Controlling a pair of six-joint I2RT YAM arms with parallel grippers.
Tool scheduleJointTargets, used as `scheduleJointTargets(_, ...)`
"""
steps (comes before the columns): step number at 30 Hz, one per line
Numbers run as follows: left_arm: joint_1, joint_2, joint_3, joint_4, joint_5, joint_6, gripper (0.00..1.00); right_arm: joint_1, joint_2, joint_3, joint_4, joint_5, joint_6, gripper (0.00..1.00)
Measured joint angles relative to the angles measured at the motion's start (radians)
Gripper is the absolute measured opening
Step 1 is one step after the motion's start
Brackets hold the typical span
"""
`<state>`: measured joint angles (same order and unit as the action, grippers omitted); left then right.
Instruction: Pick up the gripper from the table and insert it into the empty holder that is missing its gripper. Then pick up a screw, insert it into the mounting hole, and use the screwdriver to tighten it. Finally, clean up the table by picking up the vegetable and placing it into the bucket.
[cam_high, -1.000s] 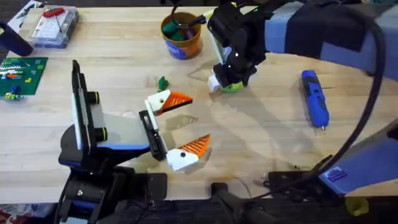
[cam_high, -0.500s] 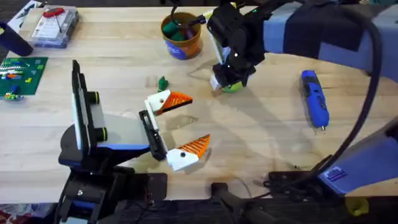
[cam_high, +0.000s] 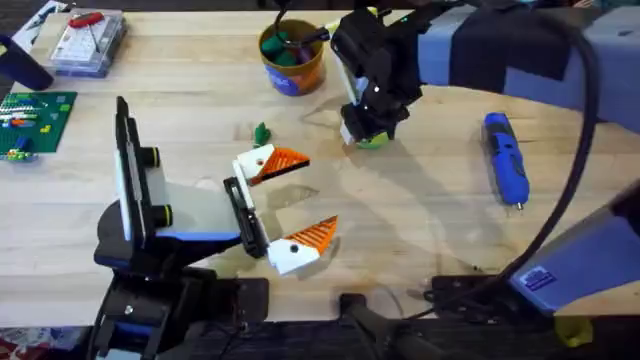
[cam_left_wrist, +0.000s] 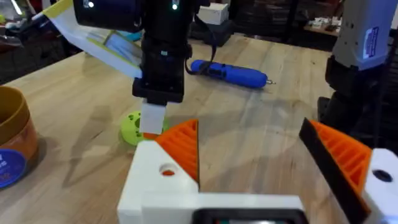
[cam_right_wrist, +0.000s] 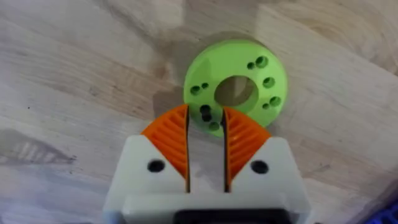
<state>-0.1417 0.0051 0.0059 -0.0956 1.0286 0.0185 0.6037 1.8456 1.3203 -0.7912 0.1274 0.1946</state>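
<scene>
My right gripper (cam_high: 362, 132) points straight down at a lime-green disc (cam_right_wrist: 236, 93) with a centre bore and small holes, lying on the table right of the bucket. Its orange pads (cam_right_wrist: 171, 140) stand a little apart over the disc's rim, holding nothing. My left gripper (cam_high: 310, 197) rests open near the table's middle, holding nothing. The blue screwdriver (cam_high: 505, 158) lies at the right. The tiny green vegetable (cam_high: 262, 133) lies on the wood below the orange bucket (cam_high: 292, 57). From the left wrist view the disc (cam_left_wrist: 132, 127) sits under the right arm's fingers.
A clear box with a red-handled tool (cam_high: 88, 40) and a green studded board (cam_high: 35, 120) sit at the far left. The bucket holds green pieces and a dark stick. Bare wood lies between the disc and the screwdriver (cam_left_wrist: 230, 71).
My right gripper has shifted slightly toward the back of the table over the green disc. The left arm, vegetable and screwdriver have not moved.
</scene>
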Motion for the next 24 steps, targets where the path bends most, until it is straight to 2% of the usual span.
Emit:
scheduleJointTargets(10,0.0,0.0,0.0,0.0,0.0,0.0,0.987,0.0,0.0,0.001,0.003,0.0,0.0,0.092)
scheduleJointTargets(16,0.0,0.0,0.0,0.0,0.0,0.0,0.986,0.0,0.0,0.001,0.003,0.0,0.0,0.067)
scheduleJointTargets(19,0.0,0.0,0.0,0.0,0.0,0.0,0.987,0.0,0.0,0.001,0.004,0.001,0.0,0.006)
scheduleJointTargets(24,0.0,0.0,0.0,0.0,0.0,0.0,0.987,0.0,0.0,0.001,0.011,0.0,0.0,0.004)
